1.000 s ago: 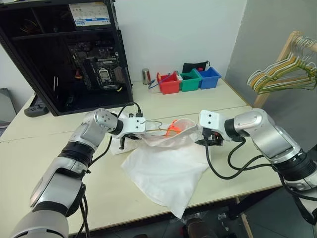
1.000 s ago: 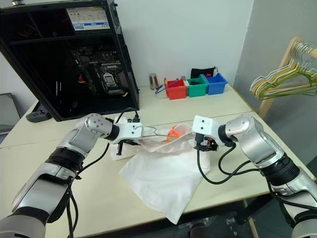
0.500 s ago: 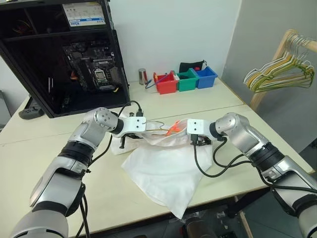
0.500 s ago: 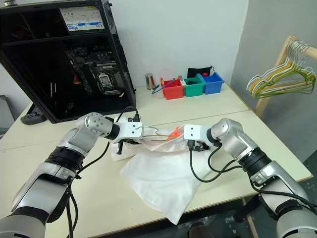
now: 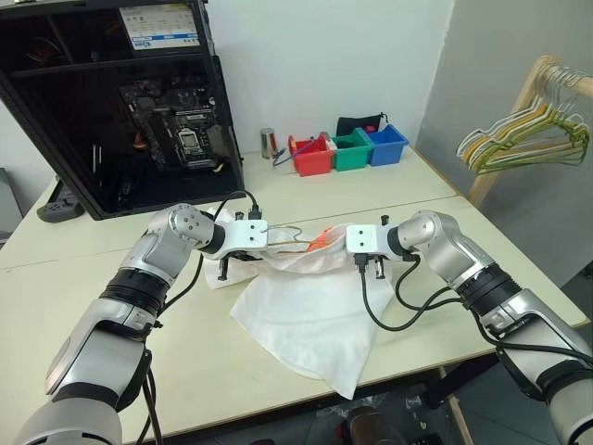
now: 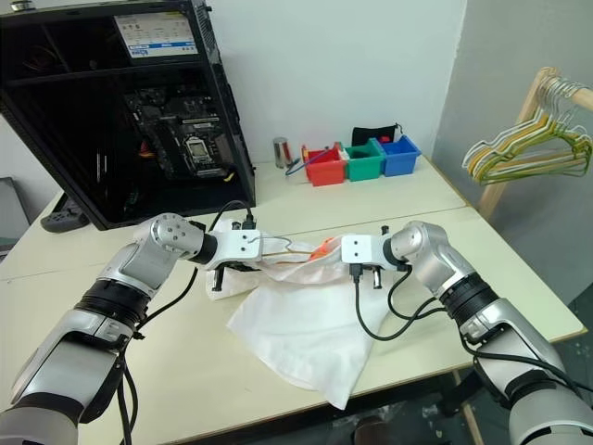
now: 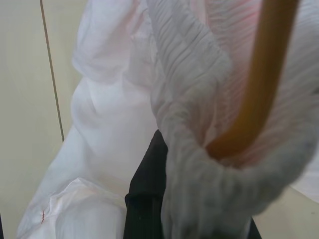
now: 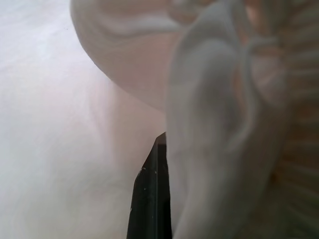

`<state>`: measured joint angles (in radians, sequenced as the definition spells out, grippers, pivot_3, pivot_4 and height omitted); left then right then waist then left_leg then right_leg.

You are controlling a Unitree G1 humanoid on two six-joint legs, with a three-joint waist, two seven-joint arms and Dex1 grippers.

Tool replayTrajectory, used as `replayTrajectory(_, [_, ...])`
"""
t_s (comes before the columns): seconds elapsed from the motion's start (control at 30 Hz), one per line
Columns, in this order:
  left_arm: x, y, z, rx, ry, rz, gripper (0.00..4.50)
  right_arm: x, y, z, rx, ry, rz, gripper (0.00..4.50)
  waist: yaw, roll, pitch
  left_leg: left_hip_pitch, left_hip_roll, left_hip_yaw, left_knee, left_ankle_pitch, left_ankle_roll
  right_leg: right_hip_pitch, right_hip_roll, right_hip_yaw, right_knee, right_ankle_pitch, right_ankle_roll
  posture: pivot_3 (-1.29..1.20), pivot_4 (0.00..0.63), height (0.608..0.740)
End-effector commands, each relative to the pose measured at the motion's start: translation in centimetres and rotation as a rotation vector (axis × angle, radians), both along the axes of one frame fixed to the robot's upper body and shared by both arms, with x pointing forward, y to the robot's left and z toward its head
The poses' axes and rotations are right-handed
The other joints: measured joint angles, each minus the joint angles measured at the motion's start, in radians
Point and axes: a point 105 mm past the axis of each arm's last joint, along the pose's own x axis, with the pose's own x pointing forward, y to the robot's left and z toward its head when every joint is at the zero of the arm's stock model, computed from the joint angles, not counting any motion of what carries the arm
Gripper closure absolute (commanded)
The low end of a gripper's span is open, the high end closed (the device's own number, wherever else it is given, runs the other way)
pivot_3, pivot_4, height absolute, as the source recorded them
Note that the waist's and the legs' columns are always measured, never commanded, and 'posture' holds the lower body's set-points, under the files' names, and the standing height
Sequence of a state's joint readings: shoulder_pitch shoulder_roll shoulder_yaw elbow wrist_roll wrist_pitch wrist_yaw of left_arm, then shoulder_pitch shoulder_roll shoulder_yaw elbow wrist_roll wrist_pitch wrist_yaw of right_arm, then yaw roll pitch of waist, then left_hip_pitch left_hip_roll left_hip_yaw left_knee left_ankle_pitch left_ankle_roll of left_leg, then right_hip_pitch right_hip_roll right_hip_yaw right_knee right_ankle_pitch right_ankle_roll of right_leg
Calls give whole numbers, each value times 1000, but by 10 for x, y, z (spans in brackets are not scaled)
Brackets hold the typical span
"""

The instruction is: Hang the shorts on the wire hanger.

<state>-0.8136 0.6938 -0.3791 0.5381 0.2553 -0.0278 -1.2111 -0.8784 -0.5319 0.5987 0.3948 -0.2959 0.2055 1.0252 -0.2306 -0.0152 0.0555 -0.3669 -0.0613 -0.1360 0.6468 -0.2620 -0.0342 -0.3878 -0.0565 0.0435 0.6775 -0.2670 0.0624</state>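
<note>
We held the white shorts [image 5: 310, 311] above the table [image 5: 408, 199], their waistband stretched from side to side between our grippers, the fabric trailing toward the table's near edge. Left gripper [image 5: 269, 243] pinched waistband and wire hanger [image 7: 254, 94]; right gripper [image 5: 345, 246] pinched waistband. No label was legible.

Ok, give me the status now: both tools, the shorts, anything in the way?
Left tool shut on shorts waistband, wire hanger inside it. Right tool shut on shorts. Nothing in the way.
</note>
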Motion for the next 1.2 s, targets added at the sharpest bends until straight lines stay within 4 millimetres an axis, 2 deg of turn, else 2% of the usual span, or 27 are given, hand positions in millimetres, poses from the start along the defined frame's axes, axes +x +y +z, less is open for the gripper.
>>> replayTrajectory(0.03, [6, -4, 20, -30, -74, -11, 4500, 1, 5, 16, 20, -53, 27, 4493, 2, 0, 0, 0, 0, 0, 0, 0, 0, 0, 0, 0, 0, 0, 0, -162, 0, 740])
replayTrajectory(0.07, [6, -4, 20, -31, -75, -12, 4500, 1, 4, 16, 20, -53, 27, 4493, 3, 0, 0, 0, 0, 0, 0, 0, 0, 0, 0, 0, 0, 0, 0, -162, 0, 740])
replayTrajectory(0.13, [10, -9, 27, -62, -125, -25, 3895, 0, 5, 16, 29, -48, 20, 4500, 6, 0, 0, 0, 0, 0, 0, 0, 0, 0, 0, 0, 0, 0, 0, -167, 0, 740])
replayTrajectory(0.17, [11, -11, 29, -81, -131, -27, 3855, -1, 5, 15, 31, -35, 15, 4500, 7, 0, 0, 0, 0, 0, 0, 0, 0, 0, 0, 0, 0, 0, 0, -167, 0, 740])
replayTrajectory(0.23, [10, -13, 35, -115, -123, -37, 3323, -2, 6, 16, 49, -27, 0, 4500, 9, 0, 0, 0, 0, 0, 0, 0, 0, 0, 0, 0, 0, 0, 0, -174, 0, 740])
replayTrajectory(0.27, [10, -13, 43, -146, -124, -45, 3234, -1, 5, 17, 60, -35, -13, 4500, 9, 0, 0, 0, 0, 0, 0, 0, 0, 0, 0, 0, 0, 0, 0, -178, 0, 740])
replayTrajectory(0.33, [7, -10, 55, -187, -120, -59, 2759, 0, 3, 19, 88, -42, -43, 4500, 9, 0, 0, 0, 0, 0, 0, 0, 0, 0, 0, 0, 0, 0, 0, -182, 0, 740])
replayTrajectory(0.47, [1, 6, 69, -178, -114, -74, 2033, -3, -8, 15, 112, -17, -95, 4500, 5, 0, 0, 0, 0, 0, 0, 0, 0, 0, 0, 0, 0, 0, 0, -186, 0, 740])
replayTrajectory(0.6, [-7, 16, 81, -190, -81, -81, 1025, -5, -16, 13, 125, -12, -143, 4500, 5, 0, 0, 0, 1, 0, 0, 0, 0, 0, 0, 0, 0, 0, 0, -191, 0, 740])
replayTrajectory(0.63, [-9, 18, 82, -178, -71, -87, 929, -6, -19, 13, 131, -8, -157, 4500, 5, 0, 0, 0, 0, 0, 0, 0, 0, 0, 0, 0, 0, 0, 0, -195, 0, 740])
replayTrajectory(0.67, [-8, 18, 86, -193, -81, -84, 579, -8, -21, 11, 139, -1, -169, 4500, 5, 0, 0, 0, 0, 0, 0, 0, 0, 0, 0, 0, 0, 0, 0, -195, 0, 740])
replayTrajectory(0.77, [-4, 8, 104, -315, -92, -57, 38, -13, -27, 8, 150, 16, -199, 4500, 10, 0, 0, 0, 0, 0, 1, 0, 0, 0, 0, 0, 0, 0, 0, -204, 0, 740])
replayTrajectory(1.0, [-9, -8, 116, -432, -75, -78, 38, -30, -49, 11, 220, 43, -329, 4500, 8, 0, 0, 0, 1, 0, 1, 0, 0, 1, 0, 0, 0, 0, 0, -224, 0, 740])
replayTrajectory(1.13, [-8, -30, 122, -594, -112, -73, 38, -61, -70, 20, 360, 97, -503, 4500, 9, 0, 0, 0, 1, 0, 1, 0, 0, 1, -1, 0, 0, 0, 0, -245, 0, 740])
replayTrajectory(1.2, [-16, -43, 116, -631, -83, -100, 38, -78, -76, 23, 435, 140, -579, 4500, 12, 1, -1, -1, 1, -2, 2, 0, 0, 1, -2, 0, -1, 0, 0, -257, 0, 740])
